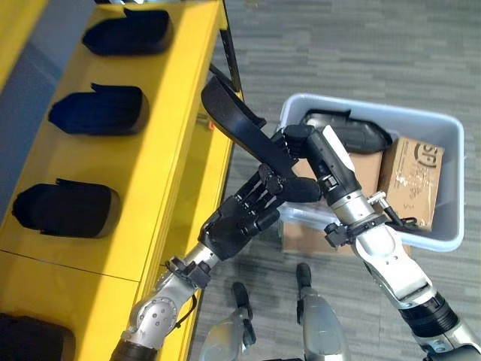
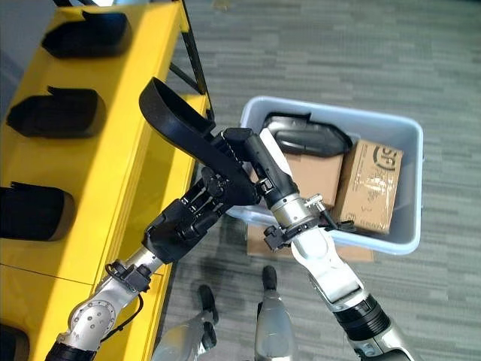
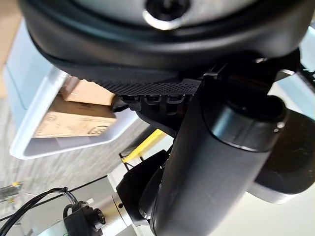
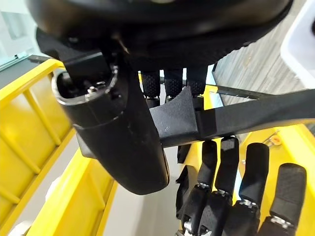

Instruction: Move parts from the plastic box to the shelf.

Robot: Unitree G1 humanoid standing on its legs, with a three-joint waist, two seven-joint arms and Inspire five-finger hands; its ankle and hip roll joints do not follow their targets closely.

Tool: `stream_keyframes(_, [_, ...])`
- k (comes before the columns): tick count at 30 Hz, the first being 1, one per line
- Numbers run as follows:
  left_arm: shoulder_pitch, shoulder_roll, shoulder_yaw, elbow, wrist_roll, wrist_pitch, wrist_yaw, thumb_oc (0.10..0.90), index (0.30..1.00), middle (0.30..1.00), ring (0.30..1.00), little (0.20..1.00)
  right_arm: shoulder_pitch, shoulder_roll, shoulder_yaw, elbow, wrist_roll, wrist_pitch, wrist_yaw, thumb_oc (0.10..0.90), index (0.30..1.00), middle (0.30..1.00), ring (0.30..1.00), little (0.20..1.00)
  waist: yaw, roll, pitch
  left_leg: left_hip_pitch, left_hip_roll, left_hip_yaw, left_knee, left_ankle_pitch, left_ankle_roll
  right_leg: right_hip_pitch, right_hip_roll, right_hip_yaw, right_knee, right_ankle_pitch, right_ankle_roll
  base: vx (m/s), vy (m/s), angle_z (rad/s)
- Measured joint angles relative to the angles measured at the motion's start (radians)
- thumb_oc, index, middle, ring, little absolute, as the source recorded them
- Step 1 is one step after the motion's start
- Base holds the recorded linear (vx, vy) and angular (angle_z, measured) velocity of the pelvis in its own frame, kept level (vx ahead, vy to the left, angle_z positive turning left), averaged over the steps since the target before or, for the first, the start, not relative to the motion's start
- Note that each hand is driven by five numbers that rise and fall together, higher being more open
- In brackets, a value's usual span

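Black curved part [image 1: 239, 120] is held in the air at the centre of the frame, between the yellow shelf [image 1: 161, 113] on the left and the pale plastic box [image 1: 421, 124] on the right. One end of the part rises toward the upper left, over the shelf edge.

Right hand [image 1: 297, 147]: fingers and thumb are curled around the lower end of the part; the right wrist view shows the fingers [image 4: 173, 81] wrapped over its flat black bar.

Left hand [image 1: 244, 214]: positioned directly beneath the part, fingers extended upward and touching its underside next to the right hand. These fingers are spread and do not grip the part.

Shelf: four black parts lie in a row along its surface at the left of the frame.

Plastic box: contains another black part [image 1: 353, 131] at its upper end and cardboard boxes [image 1: 412, 180]. The box stands on cardboard on the grey carpet floor [image 1: 361, 45].
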State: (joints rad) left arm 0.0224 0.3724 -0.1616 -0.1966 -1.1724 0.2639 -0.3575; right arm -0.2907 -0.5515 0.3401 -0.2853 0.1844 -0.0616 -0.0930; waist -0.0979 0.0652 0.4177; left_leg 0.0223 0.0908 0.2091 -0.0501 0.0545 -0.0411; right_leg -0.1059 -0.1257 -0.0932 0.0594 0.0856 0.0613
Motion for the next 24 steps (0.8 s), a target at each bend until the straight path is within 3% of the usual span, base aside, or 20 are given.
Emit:
stream_keyframes(9, [0.076, 0.015, 0.019, 0.003, 0.047, 0.024, 0.000, 0.900, 1.000, 1.000, 1.000, 1.000, 0.113, -0.016, -0.014, 0.001, 0.012, 0.010, 0.116, 0.400, 0.300, 0.300, 0.300, 0.300, 0.027, -0.049, -0.113, 0.076, -0.005, -0.034, -0.027, -0.012, -0.001, 0.124, 0.001, -0.014, -0.078, 0.007, 0.008, 0.14, 0.013, 0.12])
stream_keyframes(14, [0.102, 0.019, 0.048, 0.029, 0.079, 0.064, -0.002, 0.900, 1.000, 1.000, 1.000, 1.000, 0.239, -0.055, -0.064, 0.009, -0.013, 0.042, 0.155, 0.400, 0.300, 0.300, 0.300, 0.300, 0.022, -0.058, -0.177, 0.068, -0.010, -0.116, -0.032, -0.019, 0.005, 0.159, 0.002, 0.088, -0.078, -0.025, 0.033, 0.08, -0.039, 0.45])
stream_keyframes(16, [0.105, 0.024, 0.054, 0.036, 0.091, 0.066, -0.003, 0.900, 1.000, 1.000, 1.000, 1.000, 0.278, -0.059, -0.096, 0.009, -0.021, 0.055, 0.157, 0.400, 0.300, 0.300, 0.300, 0.300, 0.012, -0.055, -0.179, 0.060, -0.008, -0.149, -0.032, -0.012, 0.006, 0.168, 0.007, 0.123, -0.076, -0.028, 0.034, 0.02, -0.100, 0.46])
stream_keyframes(18, [0.107, 0.028, 0.049, 0.038, 0.102, 0.086, -0.015, 0.900, 1.000, 1.000, 1.000, 1.000, 0.338, -0.059, -0.148, 0.009, -0.021, 0.060, 0.148, 0.400, 0.300, 0.300, 0.300, 0.300, -0.021, -0.048, -0.183, 0.036, -0.008, -0.232, -0.032, -0.002, 0.016, 0.161, 0.025, 0.210, -0.033, -0.066, 0.035, -0.03, -0.143, 1.04])
stream_keyframes(19, [0.119, 0.052, 0.046, 0.029, 0.103, 0.094, -0.035, 0.900, 1.000, 1.000, 1.000, 1.000, 0.380, -0.059, -0.175, 0.009, -0.021, 0.067, 0.140, 0.400, 0.300, 0.300, 0.300, 0.300, -0.041, -0.052, -0.188, 0.025, -0.008, -0.273, -0.028, 0.008, 0.027, 0.147, 0.032, 0.271, 0.010, -0.110, 0.036, -0.14, -0.184, 1.17])
stream_keyframes(20, [0.130, 0.067, 0.052, 0.028, 0.107, 0.097, -0.047, 0.900, 1.000, 1.000, 1.000, 1.000, 0.407, -0.059, -0.187, 0.009, -0.022, 0.074, 0.136, 0.400, 0.300, 0.300, 0.300, 0.300, -0.035, -0.059, -0.193, 0.017, -0.008, -0.293, -0.026, 0.014, 0.025, 0.146, 0.037, 0.299, 0.021, -0.143, 0.042, -0.15, -0.180, 0.88])
stream_keyframes(23, [0.144, 0.057, 0.053, 0.031, 0.117, 0.100, -0.049, 0.900, 1.000, 1.000, 1.000, 1.000, 0.405, -0.059, -0.186, 0.026, -0.021, 0.085, 0.129, 0.400, 0.300, 0.300, 0.300, 0.300, -0.033, -0.027, -0.198, -0.028, 0.031, -0.342, -0.024, 0.052, 0.032, 0.092, 0.092, 0.267, 0.100, -0.174, 0.017, -0.15, -0.193, 0.50])
stream_keyframes(24, [0.141, 0.032, 0.039, 0.031, 0.118, 0.099, -0.053, 0.900, 1.000, 1.000, 1.000, 1.000, 0.394, -0.059, -0.174, 0.037, -0.022, 0.085, 0.120, 0.400, 0.300, 0.300, 0.300, 0.300, -0.028, -0.018, -0.197, -0.048, 0.042, -0.359, -0.019, 0.081, 0.054, 0.058, 0.117, 0.249, 0.159, -0.199, -0.004, -0.15, -0.175, 0.50])
